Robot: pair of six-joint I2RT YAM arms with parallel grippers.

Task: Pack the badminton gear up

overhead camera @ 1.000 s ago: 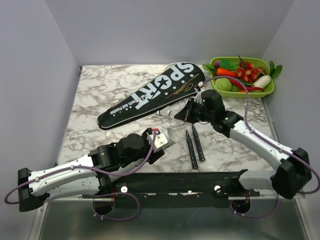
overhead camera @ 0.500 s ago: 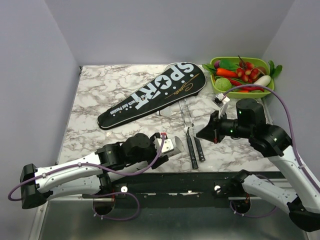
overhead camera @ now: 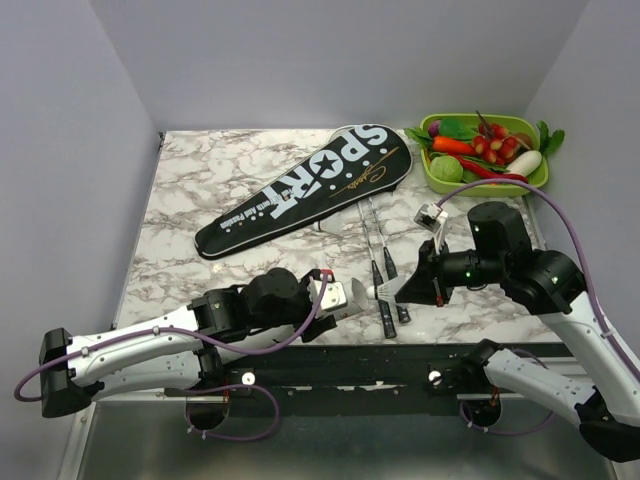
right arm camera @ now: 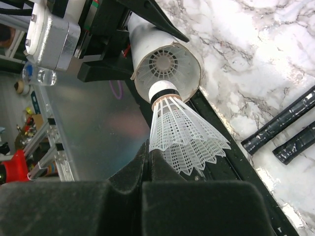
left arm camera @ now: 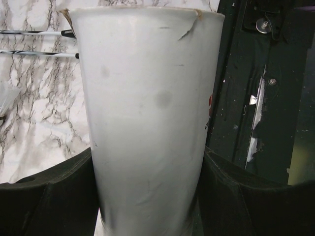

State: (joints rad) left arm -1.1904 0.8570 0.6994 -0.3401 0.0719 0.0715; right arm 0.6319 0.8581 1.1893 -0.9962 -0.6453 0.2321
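Note:
My left gripper (overhead camera: pixel 330 298) is shut on a white cardboard tube (overhead camera: pixel 340 296) and holds it tilted near the table's front; the tube fills the left wrist view (left arm camera: pixel 147 113). My right gripper (overhead camera: pixel 402 287) is shut on the skirt edge of a white plastic shuttlecock (right arm camera: pixel 184 132). The shuttlecock's cork tip sits at the tube's open mouth (right arm camera: pixel 167 64), where another shuttlecock shows inside. Two rackets lie with black handles (overhead camera: pixel 384 303) toward me and shafts under the black "SPORT" cover (overhead camera: pixel 310 185).
A green tray (overhead camera: pixel 430 170) of toy vegetables stands at the back right. The black mounting rail (overhead camera: pixel 350 365) runs along the near edge, just under both grippers. The racket handles also show in the right wrist view (right arm camera: pixel 283 123).
My right arm has swung from over the racket shafts toward the front, bringing the shuttlecock to the tube's mouth. My left arm has shifted the tube slightly right.

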